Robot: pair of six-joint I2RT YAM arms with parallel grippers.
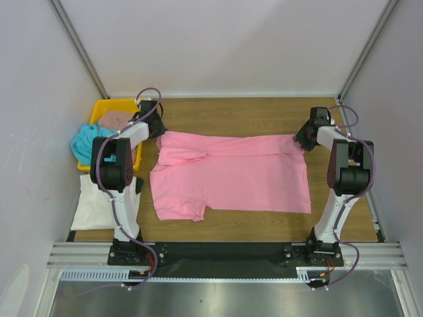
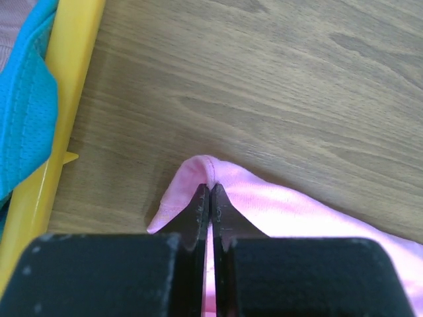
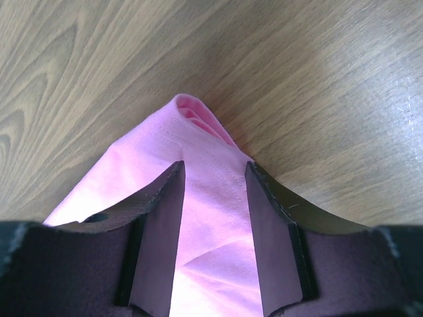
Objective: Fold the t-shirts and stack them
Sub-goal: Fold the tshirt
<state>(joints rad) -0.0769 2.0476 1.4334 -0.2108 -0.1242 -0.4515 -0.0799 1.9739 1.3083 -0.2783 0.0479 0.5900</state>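
Observation:
The bright pink t-shirt (image 1: 231, 175) lies spread on the wooden table, its far part folded over toward me. My left gripper (image 1: 157, 129) is at its far left corner, shut on a pinch of the pink cloth (image 2: 218, 173). My right gripper (image 1: 302, 140) is at the far right corner, open, its fingers (image 3: 165, 198) astride the pink corner (image 3: 198, 132). The cream-white t-shirt (image 1: 96, 205) lies at the near left. The turquoise t-shirt (image 1: 84, 142) hangs over the tray edge, and the dusty brown-pink t-shirt (image 1: 115, 119) lies in the tray.
A yellow plastic tray (image 1: 106, 105) stands at the far left, its rim (image 2: 46, 172) close to my left gripper. White walls enclose the table on three sides. A black rail runs along the near edge.

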